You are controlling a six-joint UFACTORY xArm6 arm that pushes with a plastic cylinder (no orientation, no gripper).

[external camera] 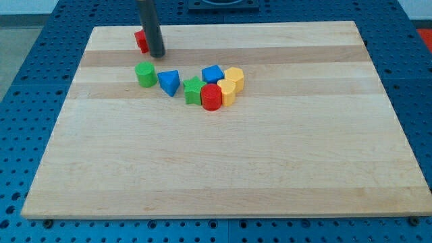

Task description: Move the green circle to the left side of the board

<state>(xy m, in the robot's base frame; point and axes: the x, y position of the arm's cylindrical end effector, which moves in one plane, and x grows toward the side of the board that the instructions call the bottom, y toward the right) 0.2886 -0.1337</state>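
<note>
The green circle (144, 73) stands on the wooden board (223, 155), upper left of centre. My tip (157, 55) is just above and slightly right of it in the view, a small gap apart. A red block (140, 40) sits right behind the rod, partly hidden by it. A blue triangle (169, 82) lies just right of the green circle.
A cluster lies right of the blue triangle: a green star (194, 90), a red cylinder (211, 97), a blue block (212, 73), and two yellow blocks (234, 77) (227, 92). The board rests on a blue perforated table (27, 81).
</note>
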